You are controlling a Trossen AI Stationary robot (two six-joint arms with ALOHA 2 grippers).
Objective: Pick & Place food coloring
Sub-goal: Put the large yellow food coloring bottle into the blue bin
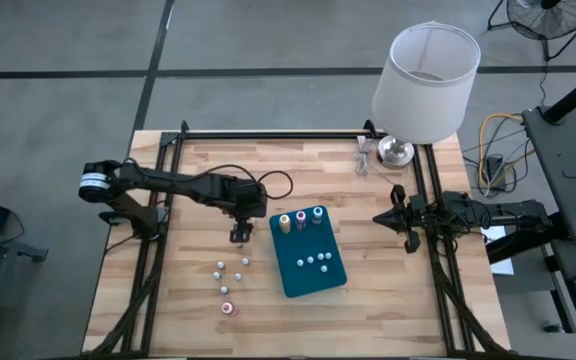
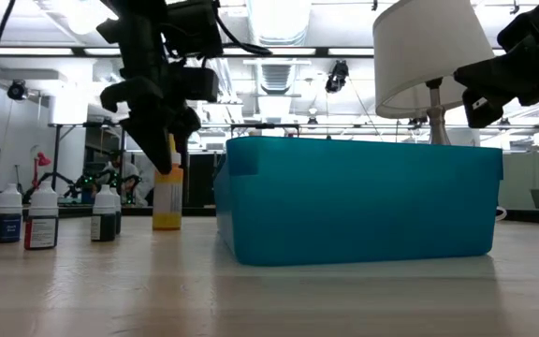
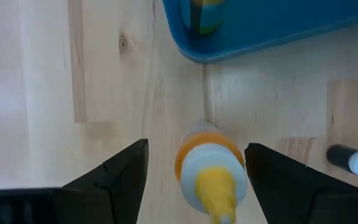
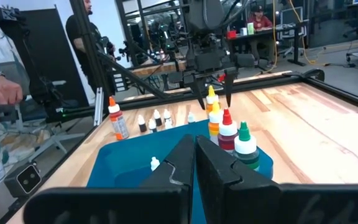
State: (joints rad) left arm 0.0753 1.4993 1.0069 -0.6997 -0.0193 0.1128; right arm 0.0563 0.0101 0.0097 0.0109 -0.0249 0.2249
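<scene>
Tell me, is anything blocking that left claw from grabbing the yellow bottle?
Nothing visible. The open left claw already straddles the yellow bottle, a finger on each side, just outside the tray.

The left arm reaches in from the left edge of the surface, stretched low toward the middle, its wrist turned so the left gripper (image 1: 239,234) points straight down. Its two dark fingers (image 3: 114,180) stand spread wide apart, hanging about a hand's width above the surface and gripping nothing. The right arm rests folded at the right edge of the surface, lying level and pointing inward. The right gripper (image 1: 385,216) is held well above the surface, its two fingers (image 4: 176,165) pressed flat together with nothing between them.
</scene>
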